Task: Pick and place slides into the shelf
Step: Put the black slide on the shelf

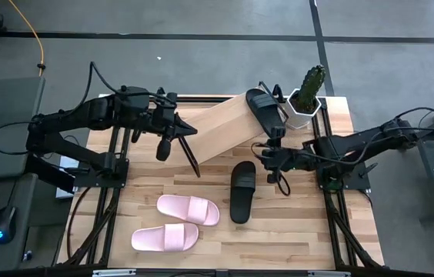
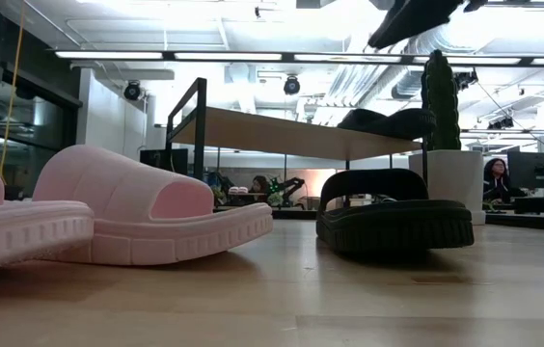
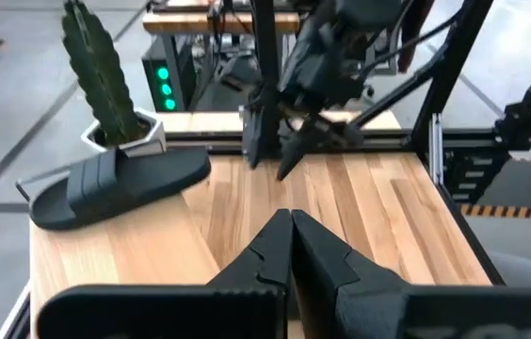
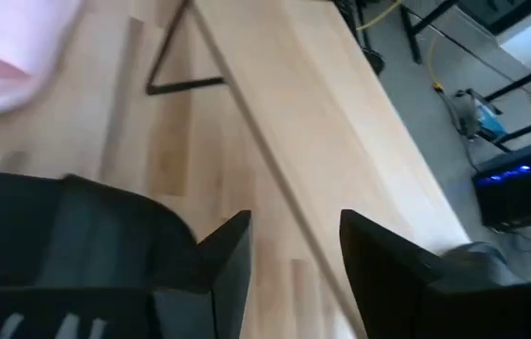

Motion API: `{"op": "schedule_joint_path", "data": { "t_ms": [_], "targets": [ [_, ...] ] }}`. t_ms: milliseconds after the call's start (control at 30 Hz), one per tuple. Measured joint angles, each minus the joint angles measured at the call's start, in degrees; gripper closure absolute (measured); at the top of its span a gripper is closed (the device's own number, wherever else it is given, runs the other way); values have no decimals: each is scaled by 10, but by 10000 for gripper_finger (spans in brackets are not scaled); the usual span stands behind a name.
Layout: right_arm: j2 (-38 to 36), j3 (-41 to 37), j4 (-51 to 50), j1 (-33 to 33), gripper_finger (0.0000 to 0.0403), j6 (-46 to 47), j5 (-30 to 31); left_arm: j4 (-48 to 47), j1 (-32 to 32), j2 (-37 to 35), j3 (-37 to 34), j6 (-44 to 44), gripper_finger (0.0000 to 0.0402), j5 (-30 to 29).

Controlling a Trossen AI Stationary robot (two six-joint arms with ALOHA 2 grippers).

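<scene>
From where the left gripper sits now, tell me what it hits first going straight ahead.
The shut left gripper points along the light-wood shelf plank toward the right arm's gripper. That gripper looks like the first obstacle; the matte black slide lies off to one side. Depth is uncertain.

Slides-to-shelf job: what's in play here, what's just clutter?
In play:
- shelf
- black slide on shelf
- black slide on table
- two pink slides
- right end effector, open

Clutter:
- cactus pot
</scene>
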Motion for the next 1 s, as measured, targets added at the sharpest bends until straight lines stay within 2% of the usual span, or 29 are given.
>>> {"op": "schedule_joint_path", "data": {
  "t_ms": [200,467,733,1000],
  "targets": [
    [15,0,10,48,249,31,3,0,0,4,0,0,401,0],
    [102,0,49,92,249,41,6,2,0,4,0,0,401,0],
    [158,0,74,127,249,67,93,3,0,4,0,0,401,0],
    [161,29,30,166,249,156,102,2,0,4,0,0,401,0]
  ]
}}
